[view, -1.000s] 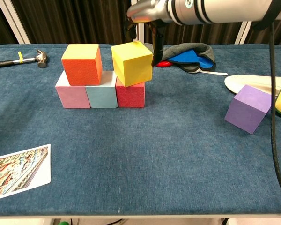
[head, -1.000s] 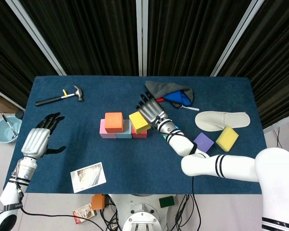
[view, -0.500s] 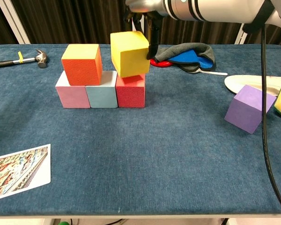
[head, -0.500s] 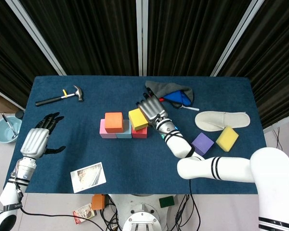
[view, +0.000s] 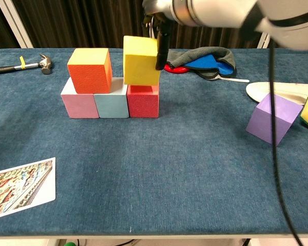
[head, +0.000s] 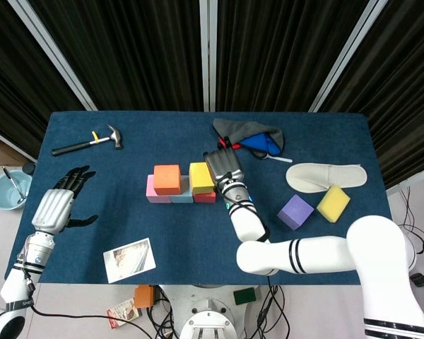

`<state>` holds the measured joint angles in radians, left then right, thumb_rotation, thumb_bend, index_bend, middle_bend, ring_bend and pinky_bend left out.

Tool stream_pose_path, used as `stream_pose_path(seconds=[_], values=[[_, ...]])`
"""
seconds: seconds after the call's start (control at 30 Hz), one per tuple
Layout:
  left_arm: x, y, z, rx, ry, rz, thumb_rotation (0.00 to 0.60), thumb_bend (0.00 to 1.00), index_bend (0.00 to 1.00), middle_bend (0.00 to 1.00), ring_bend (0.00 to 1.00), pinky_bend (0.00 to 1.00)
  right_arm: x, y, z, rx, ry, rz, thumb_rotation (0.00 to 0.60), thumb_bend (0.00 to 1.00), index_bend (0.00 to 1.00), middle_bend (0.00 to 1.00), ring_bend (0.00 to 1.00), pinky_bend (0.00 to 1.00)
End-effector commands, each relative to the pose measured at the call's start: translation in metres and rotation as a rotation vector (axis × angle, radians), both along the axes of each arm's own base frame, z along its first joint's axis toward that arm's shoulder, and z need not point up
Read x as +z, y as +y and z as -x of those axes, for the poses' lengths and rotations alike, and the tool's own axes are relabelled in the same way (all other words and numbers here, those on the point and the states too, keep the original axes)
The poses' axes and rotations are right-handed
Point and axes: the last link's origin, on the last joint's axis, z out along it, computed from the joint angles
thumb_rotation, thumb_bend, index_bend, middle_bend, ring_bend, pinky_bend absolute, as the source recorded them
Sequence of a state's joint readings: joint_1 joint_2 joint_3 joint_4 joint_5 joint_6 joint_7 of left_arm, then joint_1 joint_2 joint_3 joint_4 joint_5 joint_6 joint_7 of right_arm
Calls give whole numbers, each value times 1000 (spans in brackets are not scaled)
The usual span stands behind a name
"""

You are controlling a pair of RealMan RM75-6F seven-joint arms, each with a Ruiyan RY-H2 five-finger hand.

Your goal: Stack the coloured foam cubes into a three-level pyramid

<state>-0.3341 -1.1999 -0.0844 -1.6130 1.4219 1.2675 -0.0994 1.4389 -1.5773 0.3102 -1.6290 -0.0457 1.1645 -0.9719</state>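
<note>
Since the earlier frames, the right hand [head: 223,167] has kept the yellow foam cube [view: 141,60] over the red foam cube [view: 142,101], and the yellow cube, formerly tilted, is now held nearly square. Its fingers [view: 158,50] close on the yellow cube's right face; the grip on the far side is hidden. The cube's base is still a little above the red cube's top, slightly left of centre, near the seam with the light blue foam cube [view: 111,105].

The orange foam cube [view: 90,70] already stands on the second level, left of the fingers, over the pink foam cube [view: 79,104] and the blue one. The purple foam cube [view: 273,118] lies tilted well to the right of the fingers, unstacked. The left hand [head: 56,204] hovers with fingers spread, holding nothing, well apart from the stack.

Risks, as judged:
- Release with the fingers dragging the cube's right face could twist or tip it off.
- Any sideways push could shift the light bottom row.
- If the yellow cube is left standing off from the orange one, the top cube would lack a sound seat.

No legible brand or writing is seen; the printed card [view: 19,188] shows only a picture.
</note>
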Motion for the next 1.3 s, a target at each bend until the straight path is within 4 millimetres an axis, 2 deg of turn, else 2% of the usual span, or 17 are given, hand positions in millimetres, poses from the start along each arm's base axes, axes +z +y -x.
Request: stream_pose_path(seconds=[0.03,0.27,1.3], values=[[0,0,1,1,-3,-1,599,106,132,59,31,176,-6,2,-7,-13,8,-1,600,6,518,427,160,0],[-1,-1,4,6,-8,1,595,107,131,59,31,177,-14,1,-13,-41,31,7,600,5,521,418,160,0],[-3,1,7,7,-18,2,595,107,132,59,31,178,-27,4,-35,-67,73,29,600,5,494,388,160,0]])
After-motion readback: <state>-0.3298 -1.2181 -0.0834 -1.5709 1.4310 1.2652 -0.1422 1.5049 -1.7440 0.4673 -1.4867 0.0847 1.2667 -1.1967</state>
